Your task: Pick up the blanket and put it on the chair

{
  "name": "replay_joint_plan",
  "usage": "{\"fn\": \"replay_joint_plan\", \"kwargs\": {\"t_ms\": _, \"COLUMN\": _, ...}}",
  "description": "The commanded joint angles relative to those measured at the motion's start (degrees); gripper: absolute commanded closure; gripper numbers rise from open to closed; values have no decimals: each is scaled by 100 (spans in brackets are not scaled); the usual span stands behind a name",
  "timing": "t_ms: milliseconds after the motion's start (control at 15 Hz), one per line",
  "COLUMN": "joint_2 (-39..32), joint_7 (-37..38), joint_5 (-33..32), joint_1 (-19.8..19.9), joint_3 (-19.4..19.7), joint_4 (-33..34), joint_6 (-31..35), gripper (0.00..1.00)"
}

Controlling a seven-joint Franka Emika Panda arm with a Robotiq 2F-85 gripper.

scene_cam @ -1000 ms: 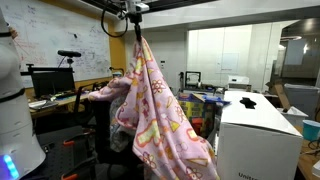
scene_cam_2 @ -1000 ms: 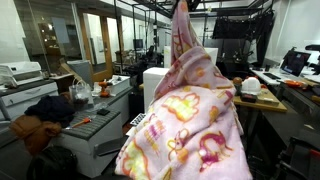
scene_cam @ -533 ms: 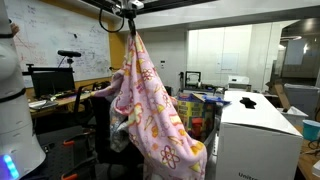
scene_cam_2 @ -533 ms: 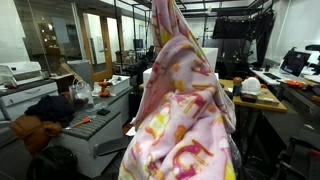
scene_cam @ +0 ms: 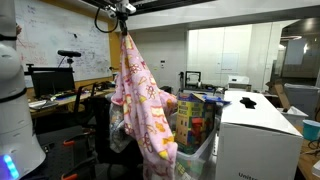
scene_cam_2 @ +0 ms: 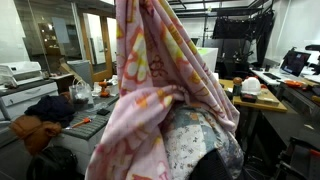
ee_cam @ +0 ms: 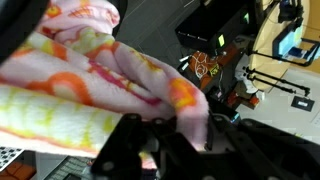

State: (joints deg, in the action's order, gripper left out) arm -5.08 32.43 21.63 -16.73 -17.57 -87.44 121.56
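Pink fleece dominates both exterior views. The blanket [scene_cam: 141, 100] hangs in one long drape from a high pinch point, and its lower folds fall over and in front of the chair [scene_cam: 101, 128]. Only dark parts of the chair show past the cloth. Close to the camera in an exterior view, the blanket [scene_cam_2: 160, 80] spreads like a tent over a grey-and-white patterned cloth [scene_cam_2: 190, 145]. Whether that cloth lies on the seat cannot be told.

The carry looks like the step in hand: the blanket's lower part already lies over the chair, but its top is still held up. Next, the load probably just needs letting go. A drop from this height could slide off to the floor.

Up at the top of the frame, the arm [scene_cam: 108, 8] is raised high with its wrist turned downward. The end effector [scene_cam: 124, 22] is clenched on a bunched edge of the blanket [ee_cam: 110, 75], as the wrist view shows with the folds gathered right at the dark jaws.
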Motion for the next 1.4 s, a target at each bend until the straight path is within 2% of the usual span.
{"fn": "replay_joint_plan", "kwargs": {"t_ms": 0, "joint_2": -491, "joint_7": -143, "joint_5": 204, "joint_1": -258, "joint_3": -168, "joint_4": 776, "joint_6": -268, "gripper": 99}}
{"fn": "replay_joint_plan", "kwargs": {"t_ms": 333, "joint_2": -966, "joint_7": -150, "joint_5": 250, "joint_1": -435, "joint_3": -217, "joint_4": 1249, "joint_6": -552, "gripper": 99}}
{"fn": "replay_joint_plan", "kwargs": {"t_ms": 467, "joint_2": -1038, "joint_7": 17, "joint_5": 52, "joint_1": -457, "joint_3": -114, "joint_4": 1226, "joint_6": -398, "gripper": 99}}
{"fn": "replay_joint_plan", "kwargs": {"t_ms": 600, "joint_2": -1011, "joint_7": 68, "joint_5": -62, "joint_1": -443, "joint_3": -10, "joint_4": 1122, "joint_6": -225, "gripper": 70}}
{"fn": "replay_joint_plan", "kwargs": {"t_ms": 1200, "joint_2": -815, "joint_7": 371, "joint_5": -615, "joint_1": -361, "joint_3": 293, "joint_4": 733, "joint_6": 714, "gripper": 4}}
{"fn": "replay_joint_plan", "kwargs": {"t_ms": 1333, "joint_2": -681, "joint_7": 473, "joint_5": -917, "joint_1": -300, "joint_3": 466, "joint_4": 404, "joint_6": 867, "gripper": 0}}
